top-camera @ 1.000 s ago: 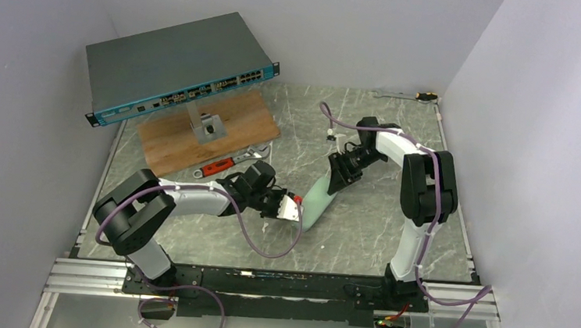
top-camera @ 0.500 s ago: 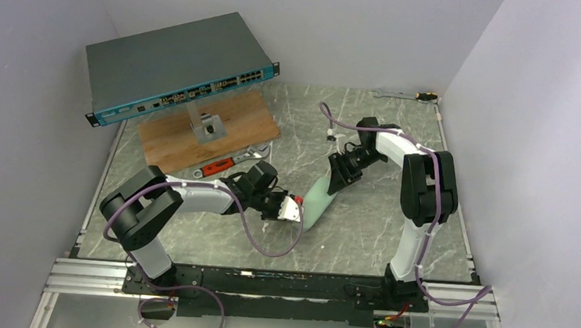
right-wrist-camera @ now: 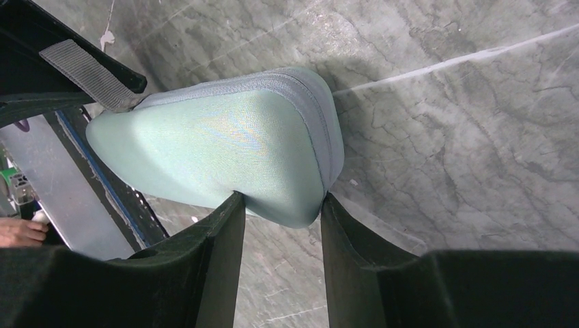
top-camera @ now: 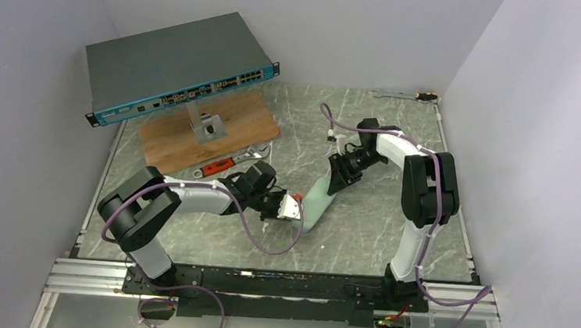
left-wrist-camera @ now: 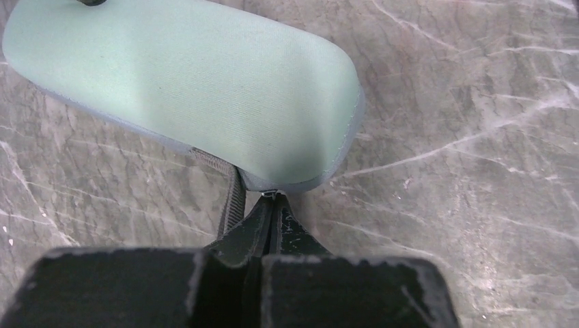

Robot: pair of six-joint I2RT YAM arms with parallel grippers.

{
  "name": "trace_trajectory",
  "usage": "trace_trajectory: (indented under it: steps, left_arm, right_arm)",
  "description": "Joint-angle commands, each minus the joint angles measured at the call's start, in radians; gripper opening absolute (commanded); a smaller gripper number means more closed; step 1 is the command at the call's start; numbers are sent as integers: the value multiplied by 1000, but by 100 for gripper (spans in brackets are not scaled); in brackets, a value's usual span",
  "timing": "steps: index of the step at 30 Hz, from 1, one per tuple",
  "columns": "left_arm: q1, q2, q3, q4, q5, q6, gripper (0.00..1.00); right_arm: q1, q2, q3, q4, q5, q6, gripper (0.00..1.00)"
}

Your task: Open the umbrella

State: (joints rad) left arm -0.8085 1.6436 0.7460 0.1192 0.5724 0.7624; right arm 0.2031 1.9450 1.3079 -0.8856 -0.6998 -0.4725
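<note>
The umbrella's tan fabric and cream handle are out of view. A pale mint-white fabric sleeve (top-camera: 317, 200) lies slanted on the marble table between the two arms. My left gripper (top-camera: 296, 208) is shut, its fingertips pinching the small metal zipper pull (left-wrist-camera: 272, 195) at the sleeve's near end (left-wrist-camera: 191, 89), beside a black strap (left-wrist-camera: 234, 201). My right gripper (top-camera: 338, 180) is shut on the sleeve's far end (right-wrist-camera: 225, 147), one finger (right-wrist-camera: 222, 239) on each side of the fabric.
A network switch (top-camera: 178, 65) stands on a bracket over a wooden board (top-camera: 232, 124) at the back left. A red-handled wrench (top-camera: 228, 164) lies just behind my left arm. Another wrench (top-camera: 404, 96) lies at the back right corner. Walls close in on three sides.
My left arm's elbow has shifted slightly to the right. Both grippers and the sleeve stay about where they were.
</note>
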Motion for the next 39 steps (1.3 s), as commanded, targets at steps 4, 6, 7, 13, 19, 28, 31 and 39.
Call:
trace_trajectory:
  steps: [4, 6, 7, 13, 19, 28, 31, 39]
  left_arm:
    - [-45, -106, -87, -33, 21, -35, 0]
    - [-66, -102, -107, -26, 1, -63, 0]
    - [-73, -96, -108, -25, -9, -84, 0]
    - [3, -56, -37, -78, 28, -233, 0]
    - [107, -9, 71, -188, 101, -184, 0]
    - [140, 17, 121, -225, 123, -61, 0]
    - [141, 13, 111, -205, 120, -35, 0]
    - [142, 13, 91, -171, 124, 1, 0]
  right_arm:
    - [-30, 21, -79, 103, 156, 2, 32]
    - [-54, 15, -96, 105, 138, 9, 32]
    - [-63, 7, -109, 108, 134, 9, 32]
    - [-90, -147, -213, 50, 65, -121, 57]
    - [-128, -395, -275, 35, 91, -345, 83]
    - [-54, -635, -369, 219, 24, -656, 93]
    - [21, -622, -380, 266, 21, -713, 93]
    - [134, -498, -388, 367, 17, -778, 96]
